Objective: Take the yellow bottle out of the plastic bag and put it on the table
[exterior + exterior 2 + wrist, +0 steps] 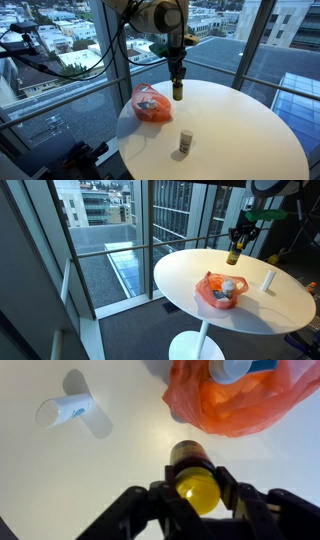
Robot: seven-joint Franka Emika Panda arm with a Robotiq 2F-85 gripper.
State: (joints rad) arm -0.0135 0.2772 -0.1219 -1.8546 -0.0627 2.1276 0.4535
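Observation:
My gripper (197, 490) is shut on the yellow bottle (195, 475), a dark bottle with a yellow cap, gripped at the cap. In both exterior views the bottle (177, 90) (233, 252) hangs upright under the gripper (176, 74) (238, 238), well above the white round table (240, 130) (190, 275), not touching it. The orange plastic bag (151, 104) (218, 290) (230, 405) lies on the table beside the bottle, with a white-capped item inside it (228, 286) (230, 368).
A small white bottle (185, 143) (267, 280) stands on the table, seen lying sideways in the wrist view (65, 409). Glass walls and a railing surround the table, with city buildings outside. Cables hang from the arm.

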